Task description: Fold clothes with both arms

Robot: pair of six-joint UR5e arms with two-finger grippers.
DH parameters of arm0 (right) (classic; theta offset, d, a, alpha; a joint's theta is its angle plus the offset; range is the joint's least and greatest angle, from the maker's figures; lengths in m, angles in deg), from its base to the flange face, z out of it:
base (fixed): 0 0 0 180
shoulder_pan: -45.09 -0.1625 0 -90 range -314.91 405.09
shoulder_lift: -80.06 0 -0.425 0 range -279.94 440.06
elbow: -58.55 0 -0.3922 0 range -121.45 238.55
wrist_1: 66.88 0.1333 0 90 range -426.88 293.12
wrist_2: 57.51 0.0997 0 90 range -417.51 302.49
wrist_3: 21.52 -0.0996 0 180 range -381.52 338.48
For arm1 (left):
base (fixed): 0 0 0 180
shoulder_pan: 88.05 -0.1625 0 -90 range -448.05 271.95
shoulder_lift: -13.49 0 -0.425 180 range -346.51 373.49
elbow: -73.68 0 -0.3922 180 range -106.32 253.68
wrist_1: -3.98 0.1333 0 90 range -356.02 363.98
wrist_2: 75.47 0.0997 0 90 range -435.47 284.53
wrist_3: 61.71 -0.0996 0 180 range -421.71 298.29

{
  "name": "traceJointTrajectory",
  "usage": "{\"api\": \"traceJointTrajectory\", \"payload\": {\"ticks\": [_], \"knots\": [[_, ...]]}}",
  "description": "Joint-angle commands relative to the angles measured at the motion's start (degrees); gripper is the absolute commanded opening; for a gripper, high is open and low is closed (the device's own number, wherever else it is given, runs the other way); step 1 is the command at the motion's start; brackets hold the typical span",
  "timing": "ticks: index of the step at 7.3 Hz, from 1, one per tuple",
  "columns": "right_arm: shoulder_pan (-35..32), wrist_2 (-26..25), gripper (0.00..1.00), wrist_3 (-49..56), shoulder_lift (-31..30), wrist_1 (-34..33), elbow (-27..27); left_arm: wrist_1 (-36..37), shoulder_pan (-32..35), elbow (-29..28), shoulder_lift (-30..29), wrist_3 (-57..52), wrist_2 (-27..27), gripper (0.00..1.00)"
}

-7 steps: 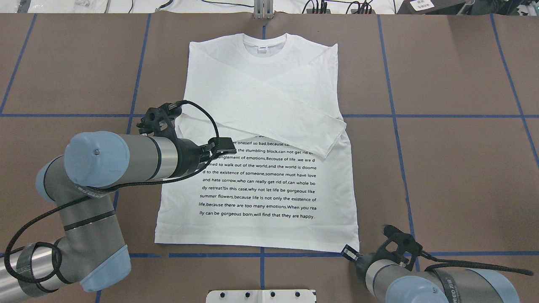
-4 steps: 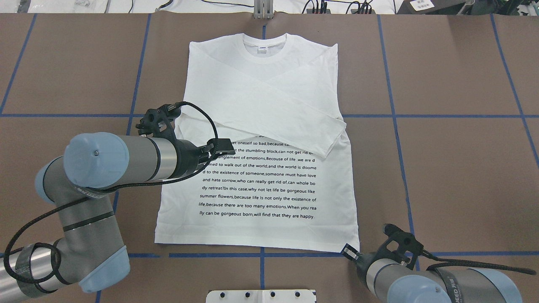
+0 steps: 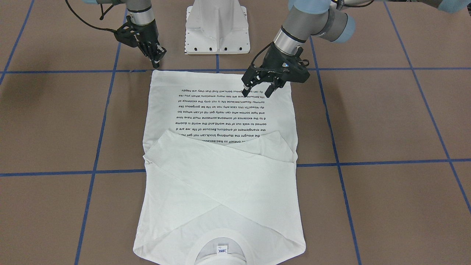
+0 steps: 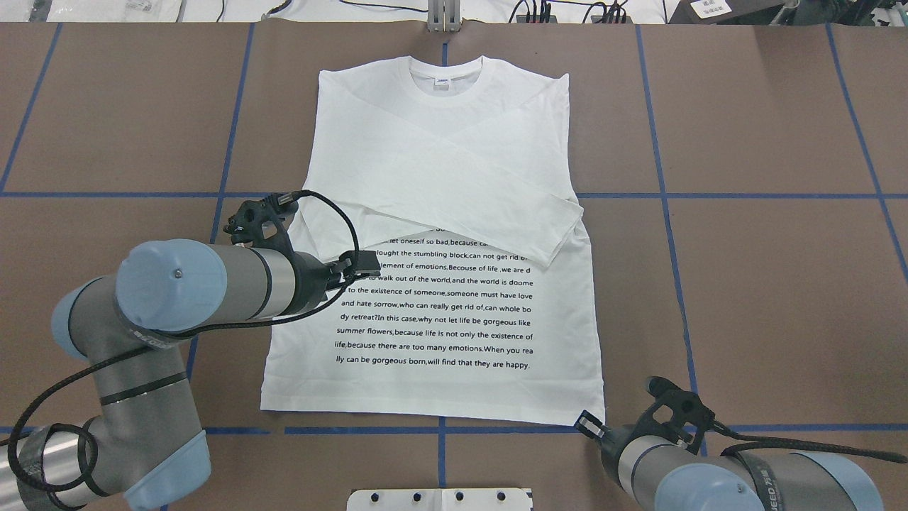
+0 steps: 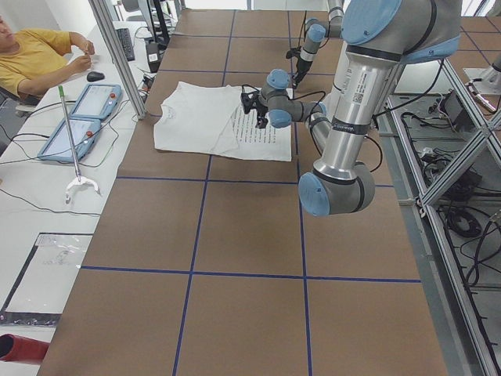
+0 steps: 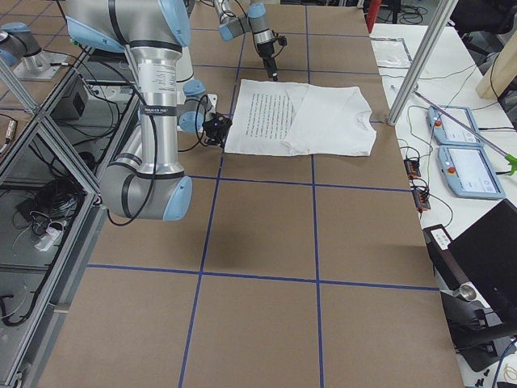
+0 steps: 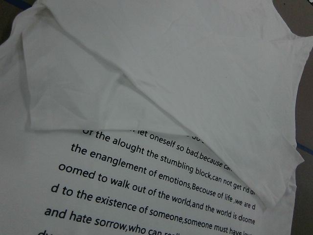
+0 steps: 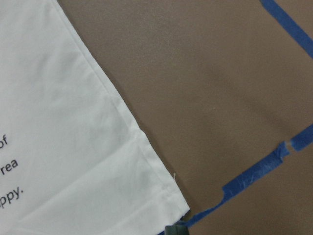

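The white shirt (image 4: 454, 213) lies flat at mid-frame in the overhead view, with its sleeves crossed over the chest. The left gripper (image 3: 257, 92) hovers over the shirt's printed lines, jaws spread wide and empty. The right gripper (image 4: 586, 424) sits at the hem's lower-right corner; it is shut.

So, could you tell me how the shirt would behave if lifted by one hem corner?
Probably floppy: the shirt lies flat with soft creases, so it should drape. Likely light, being thin cloth. The crossed sleeves rest loose and might slide open.
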Motion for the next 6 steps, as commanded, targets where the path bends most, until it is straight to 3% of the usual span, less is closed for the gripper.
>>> {"api": "traceJointTrajectory", "payload": {"ticks": [1,2,5,6], "knots": [[-0.08,0.00,0.00,0.00,0.07,0.00,0.50,9.35,-4.97,1.65,0.01,2.44,3.08,0.99],[-0.26,0.09,0.00,0.00,-0.11,0.00,2.85,11.65,-5.78,2.62,0.10,2.46,3.18,0.99],[0.35,-0.09,0.00,0.00,0.15,-3.59,2.52,15.98,-7.63,4.73,0.45,3.15,4.58,0.99],[0.35,-0.35,0.55,0.00,0.33,-3.69,1.39,15.98,-7.63,4.74,0.88,3.16,4.58,0.99]]}}
